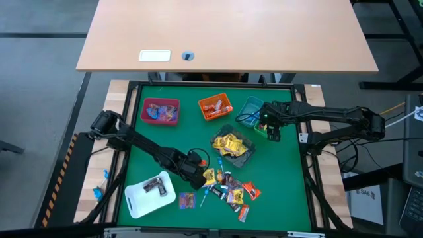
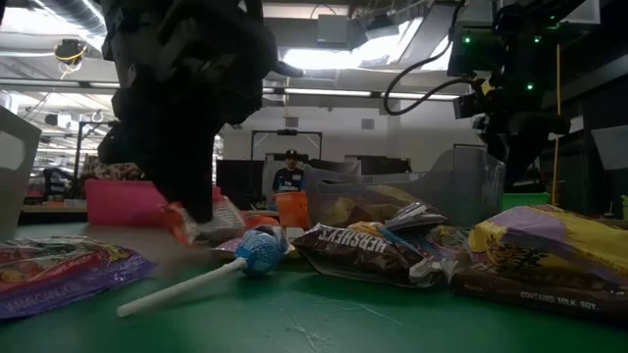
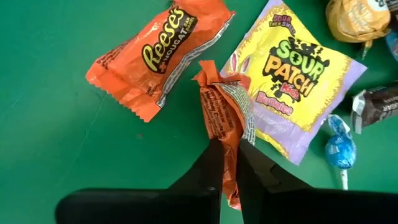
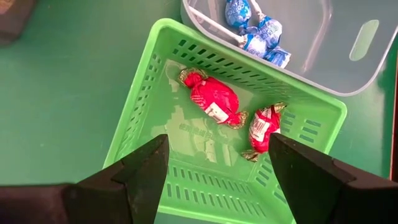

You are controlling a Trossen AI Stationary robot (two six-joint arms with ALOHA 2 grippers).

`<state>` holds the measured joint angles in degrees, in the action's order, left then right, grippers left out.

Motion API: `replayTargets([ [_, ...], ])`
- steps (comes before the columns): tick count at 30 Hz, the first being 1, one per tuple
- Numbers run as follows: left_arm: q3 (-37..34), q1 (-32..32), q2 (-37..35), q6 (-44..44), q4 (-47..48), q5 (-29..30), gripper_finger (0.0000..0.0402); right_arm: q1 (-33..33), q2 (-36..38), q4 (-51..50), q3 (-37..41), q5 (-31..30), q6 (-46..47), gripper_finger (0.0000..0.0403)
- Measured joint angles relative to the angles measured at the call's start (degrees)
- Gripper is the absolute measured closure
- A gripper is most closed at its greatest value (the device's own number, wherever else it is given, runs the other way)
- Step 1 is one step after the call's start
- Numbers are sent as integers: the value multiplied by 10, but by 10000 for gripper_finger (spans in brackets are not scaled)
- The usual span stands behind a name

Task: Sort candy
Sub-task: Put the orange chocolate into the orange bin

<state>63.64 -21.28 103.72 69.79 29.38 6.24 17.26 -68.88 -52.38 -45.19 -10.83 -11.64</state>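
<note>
Candy [image 1: 225, 186] lies piled on the green mat [image 1: 277, 178]: an orange Reese's Nougat bar [image 3: 155, 56], a yellow Sour Patch Kids pack [image 3: 289, 74], a brown Hershey's packet [image 2: 358, 245]. Left gripper [image 3: 229, 174] pinches an orange wrapper [image 3: 224, 112]; right gripper [image 4: 214, 171] gapes wide and empty above the green basket [image 4: 149, 118].

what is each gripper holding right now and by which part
The left gripper is shut on an orange candy packet, pinching its lower end. The right gripper is open above the green basket, holding nothing.

Left gripper [image 3: 225, 163] clamped shut; right gripper [image 4: 217, 168] spread wide.
</note>
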Motion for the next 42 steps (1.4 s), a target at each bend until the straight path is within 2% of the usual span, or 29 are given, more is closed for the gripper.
replayTargets([
  [9, 0, 3, -34, -3, -13, -14, 389, 0, 0, -42, -24, 0, -2, 127],
  [13, 0, 11, -62, -46, -42, -18, 389, 0, 0, -84, -55, 1, -2, 127],
  [19, 0, 43, -91, -128, -101, 1, 389, 0, 0, -108, -87, 86, 40, 127],
  [26, 1, 130, -94, -292, -168, 16, 389, 0, 0, -110, -94, 229, 101, 127],
  [30, 1, 193, -94, -372, -188, 37, 389, 0, 0, -110, -94, 284, 136, 127],
  [36, 1, 275, -94, -507, -229, 90, 389, -8, 0, -88, -94, 289, 196, 127],
  [42, 1, 330, -94, -583, -262, 126, 389, -75, 0, -41, -94, 288, 239, 127],
])
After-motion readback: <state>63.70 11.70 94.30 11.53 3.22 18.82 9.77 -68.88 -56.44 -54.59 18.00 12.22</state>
